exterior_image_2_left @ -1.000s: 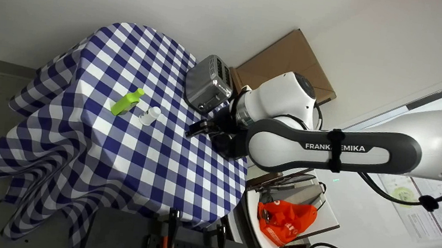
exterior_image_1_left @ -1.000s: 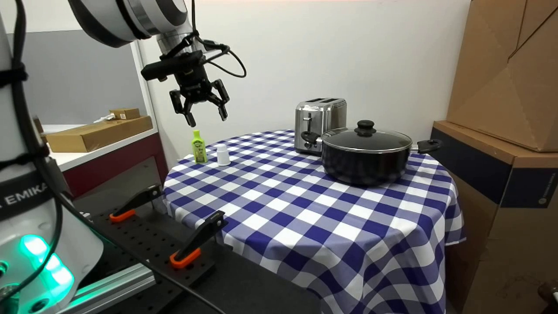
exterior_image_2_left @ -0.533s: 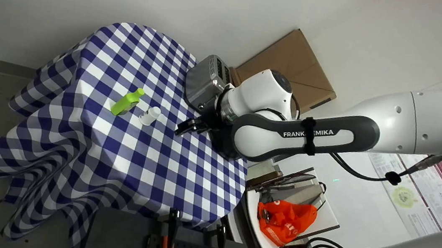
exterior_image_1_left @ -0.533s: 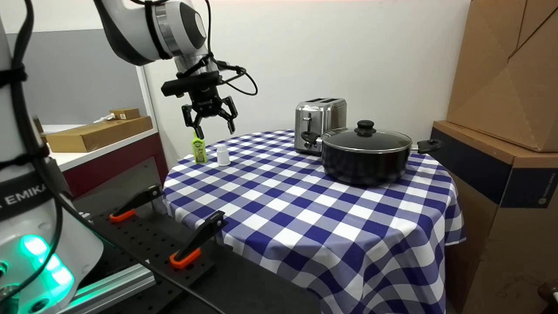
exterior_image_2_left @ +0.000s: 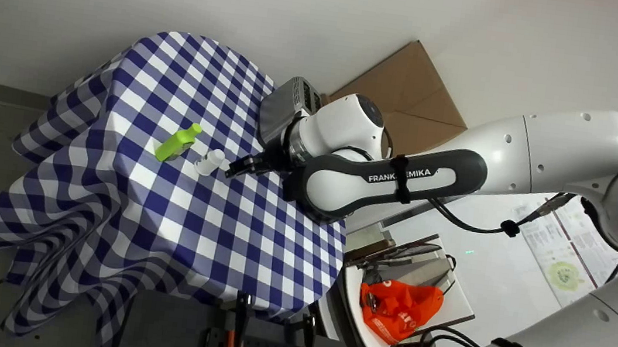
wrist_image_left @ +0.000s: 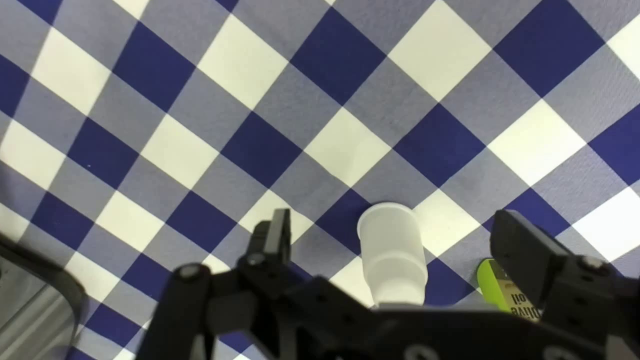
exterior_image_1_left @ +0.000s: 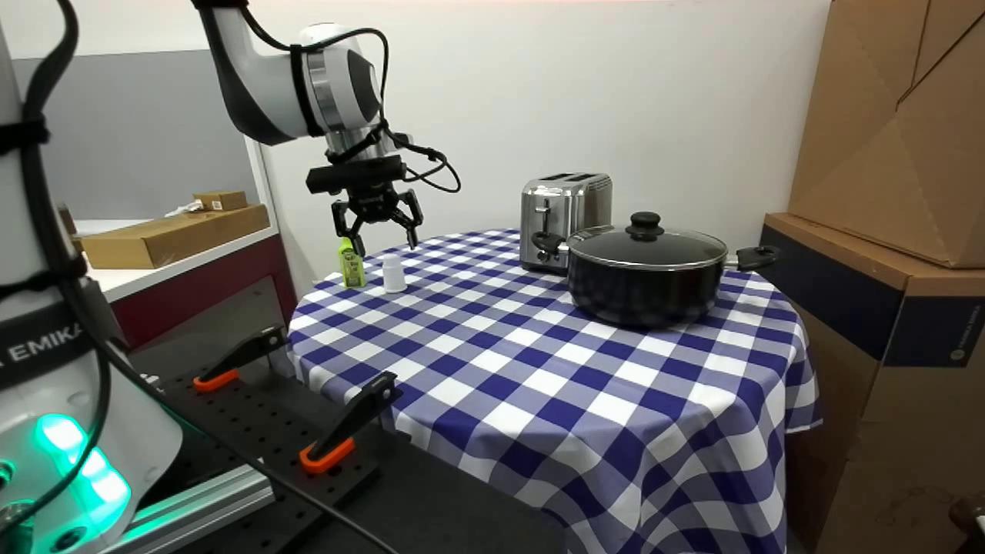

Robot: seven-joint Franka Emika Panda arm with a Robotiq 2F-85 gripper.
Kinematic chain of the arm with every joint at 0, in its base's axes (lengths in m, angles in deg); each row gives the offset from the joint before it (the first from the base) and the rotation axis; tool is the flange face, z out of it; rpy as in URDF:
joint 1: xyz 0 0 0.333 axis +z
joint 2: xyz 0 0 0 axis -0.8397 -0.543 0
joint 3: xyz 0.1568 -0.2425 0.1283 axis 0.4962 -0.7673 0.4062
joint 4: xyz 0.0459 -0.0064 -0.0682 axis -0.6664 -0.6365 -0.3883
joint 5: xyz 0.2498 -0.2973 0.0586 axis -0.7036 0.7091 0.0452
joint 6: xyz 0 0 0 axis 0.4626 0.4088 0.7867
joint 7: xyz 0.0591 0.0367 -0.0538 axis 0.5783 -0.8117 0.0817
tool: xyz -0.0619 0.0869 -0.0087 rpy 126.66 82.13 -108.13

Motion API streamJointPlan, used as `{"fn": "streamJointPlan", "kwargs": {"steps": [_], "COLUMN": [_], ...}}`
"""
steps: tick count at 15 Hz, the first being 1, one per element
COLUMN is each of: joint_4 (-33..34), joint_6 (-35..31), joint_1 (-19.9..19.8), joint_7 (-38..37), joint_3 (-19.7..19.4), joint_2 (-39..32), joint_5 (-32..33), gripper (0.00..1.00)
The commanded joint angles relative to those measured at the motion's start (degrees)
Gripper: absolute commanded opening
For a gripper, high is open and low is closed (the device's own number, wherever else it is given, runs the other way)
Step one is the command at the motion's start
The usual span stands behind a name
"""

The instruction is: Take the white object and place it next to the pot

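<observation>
Blue-and-white checks patterned the tablecloth (exterior_image_1_left: 492, 362). On it the white object (exterior_image_1_left: 394, 275) stood upright, just beside the green bottle (exterior_image_1_left: 352, 268) and well apart from the pot (exterior_image_1_left: 646, 296). It was plain white, greyish in the wrist view, and roughly cylindrical, its upper part narrower than its base. Above the tablecloth the gripper (exterior_image_1_left: 386, 243) was spread wide, near the object but apart from it.

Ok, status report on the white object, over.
End effector open, empty. White object upright on tablecloth, ungrasped. Green bottle close beside, possibly in the way.
</observation>
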Motion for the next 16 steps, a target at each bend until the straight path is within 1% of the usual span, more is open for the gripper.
{"fn": "streamJointPlan", "kwargs": {"steps": [1,4,11,14,15,16], "joint_4": [3.1,4.8,7.7,8.8,9.1,9.4], "joint_6": [-3.6,-6.0,-9.2,-9.7,-9.7,-9.8], "joint_1": [1.8,3.5,10.6,13.0,13.6,14.0], "joint_7": [-2.2,-3.0,-5.7,-6.5,-6.5,-6.6], "joint_3": [-1.3,-2.9,-10.9,-12.7,-12.8,-12.9], "joint_2": [-3.9,-5.6,-8.8,-10.3,-10.7,-11.1], "joint_5": [1.5,2.4,6.4,6.0,5.6,5.4], "gripper": [1.00,1.00,1.00,1.00,0.75,0.72]}}
